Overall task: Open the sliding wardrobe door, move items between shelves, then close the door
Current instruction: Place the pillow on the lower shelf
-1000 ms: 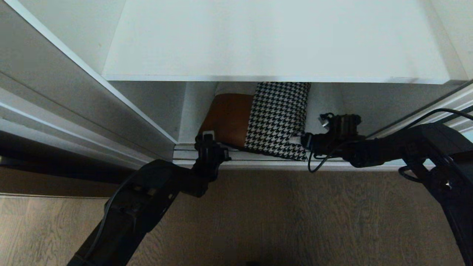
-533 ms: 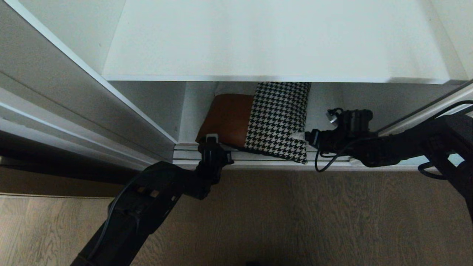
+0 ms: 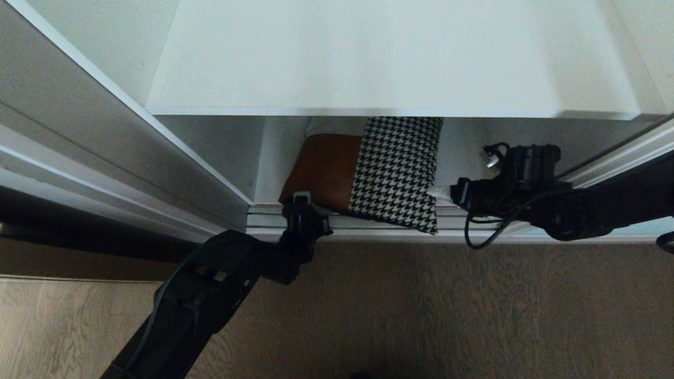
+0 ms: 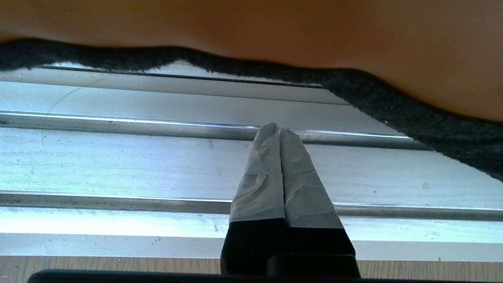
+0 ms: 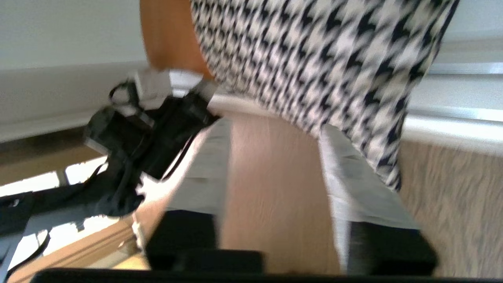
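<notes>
The cushion (image 3: pixel 379 168), rust-brown and houndstooth, lies on the lowest of the shelves (image 3: pixel 463 150). Its front edge overhangs the door track (image 3: pixel 368 230). An upper shelf (image 3: pixel 395 58) spans above it. My left gripper (image 3: pixel 300 202) is shut and empty, just below the brown corner; in the left wrist view its tips (image 4: pixel 279 131) lie over the track under the cushion's black edging (image 4: pixel 393 106). Beside the cushion's right edge my right gripper (image 3: pixel 439 192) is open. Bare floor shows between its fingers (image 5: pixel 212 165), and the houndstooth corner (image 5: pixel 334 59) is just beyond them. The sliding wardrobe door (image 3: pixel 621 150) stands at the right.
A grey panel with white frames (image 3: pixel 79 137) runs down the left side of the opening. Wooden floor (image 3: pixel 400 310) lies in front of the wardrobe. My left arm's wrist (image 5: pixel 149 125) shows in the right wrist view.
My right gripper has drawn back to the right, off the cushion's front right corner. The cushion and the left arm have stayed where they were.
</notes>
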Robot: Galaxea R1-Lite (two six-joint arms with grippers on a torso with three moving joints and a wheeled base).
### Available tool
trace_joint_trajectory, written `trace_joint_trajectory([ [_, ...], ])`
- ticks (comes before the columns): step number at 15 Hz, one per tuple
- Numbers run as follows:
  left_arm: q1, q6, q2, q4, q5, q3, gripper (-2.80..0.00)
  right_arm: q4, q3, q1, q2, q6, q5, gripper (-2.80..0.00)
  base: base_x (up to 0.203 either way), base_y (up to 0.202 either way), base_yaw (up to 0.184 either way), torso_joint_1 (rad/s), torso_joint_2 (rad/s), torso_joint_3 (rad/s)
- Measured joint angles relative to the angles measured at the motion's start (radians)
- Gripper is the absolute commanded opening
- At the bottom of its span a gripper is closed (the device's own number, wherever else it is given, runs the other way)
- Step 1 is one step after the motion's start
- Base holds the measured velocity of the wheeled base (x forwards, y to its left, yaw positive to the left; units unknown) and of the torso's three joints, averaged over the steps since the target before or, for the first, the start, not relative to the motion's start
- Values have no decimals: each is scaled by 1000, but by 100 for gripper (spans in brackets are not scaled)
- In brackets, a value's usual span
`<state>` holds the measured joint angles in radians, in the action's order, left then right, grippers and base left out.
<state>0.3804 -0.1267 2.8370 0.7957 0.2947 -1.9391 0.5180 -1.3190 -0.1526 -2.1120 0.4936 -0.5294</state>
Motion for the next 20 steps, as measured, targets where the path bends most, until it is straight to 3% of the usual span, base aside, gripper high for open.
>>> trace_joint_trajectory([
  [4,1,-2,-3,58,9,0,-280,8,160,-56,54,-45,-22,-280,0,0,0,0,0,0],
  [8,6,1,-4,135,9,0,-280,8,197,-108,17,-87,-23,-280,0,0,0,0,0,0],
  [16,0,-10,10,114,3,0,-280,-4,104,-184,-211,-148,-9,-280,0,0,0,0,0,0],
  [20,-1,-25,5,104,6,2,-280,-9,3,-175,-320,-149,49,-280,0,0,0,0,0,0],
])
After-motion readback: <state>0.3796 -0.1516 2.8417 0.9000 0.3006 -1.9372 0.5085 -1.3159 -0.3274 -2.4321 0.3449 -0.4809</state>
